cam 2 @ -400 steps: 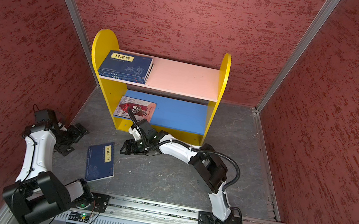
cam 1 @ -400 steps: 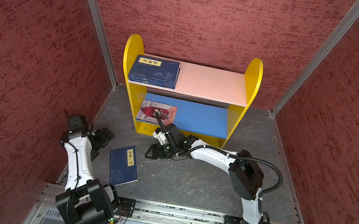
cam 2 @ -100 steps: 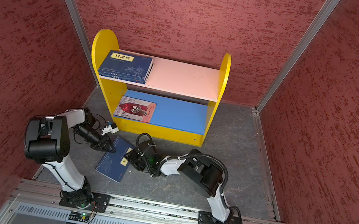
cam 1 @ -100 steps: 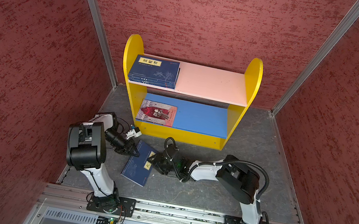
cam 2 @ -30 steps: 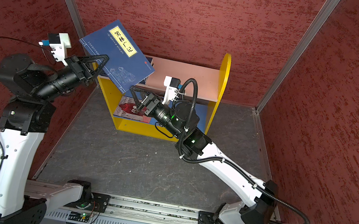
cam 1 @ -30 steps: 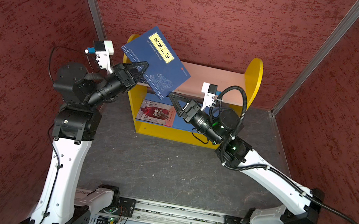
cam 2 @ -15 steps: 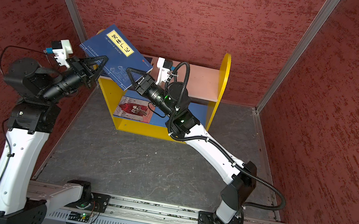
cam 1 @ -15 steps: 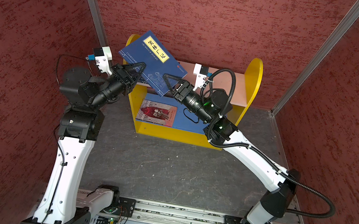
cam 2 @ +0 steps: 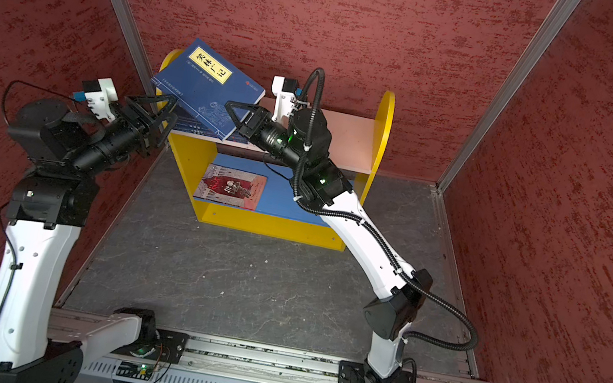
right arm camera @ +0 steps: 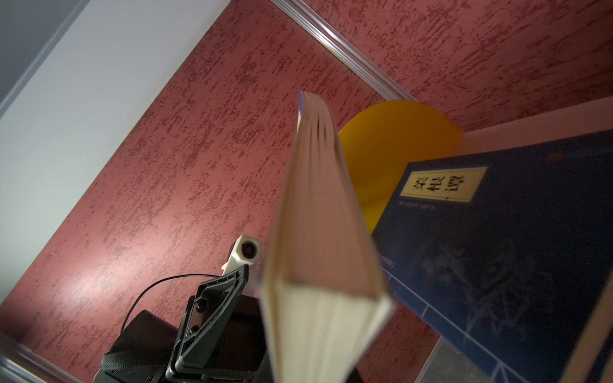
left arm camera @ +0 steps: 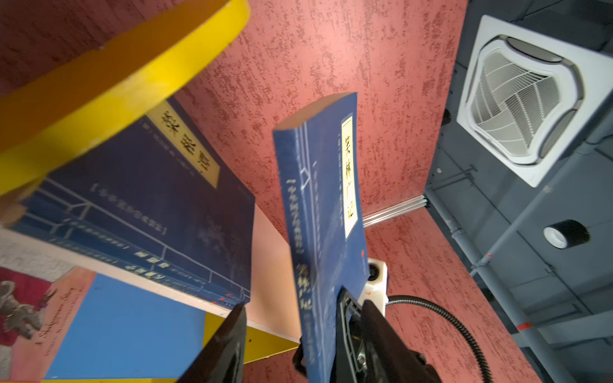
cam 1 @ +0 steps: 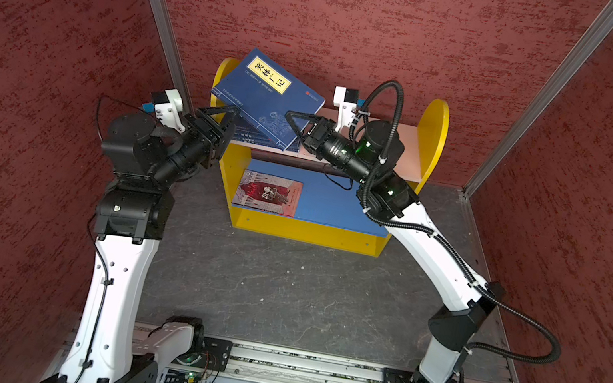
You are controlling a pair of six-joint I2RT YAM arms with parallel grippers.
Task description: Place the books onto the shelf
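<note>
Navy book (cam 1: 264, 103) hung tilted over the left end of the shelf's (cam 1: 433, 138) upper board, above the stack (cam 1: 249, 135). My right gripper (cam 1: 292, 120) was clamped on its right edge, and the left gripper (cam 1: 230, 115) jaws stood apart. I judged it thin, light and bendy with a slick cover: pinch deep across all pages.

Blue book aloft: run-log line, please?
blue book | tilted, airborne over shelf top tier | right gripper shut on it | left gripper open | unplaced

On the shelf (cam 1: 433, 138), a book stack (left arm camera: 142, 205) lies left on the upper board (cam 1: 412, 151), a lone book (cam 1: 268, 194) left on the lower board (cam 1: 336, 206). A raised book (cam 1: 264, 103) hangs tilted above the shelf's left end. The left end effector (cam 1: 234, 115) is just left of the shelf, the right end effector (cam 1: 291, 124) before its upper board
</note>
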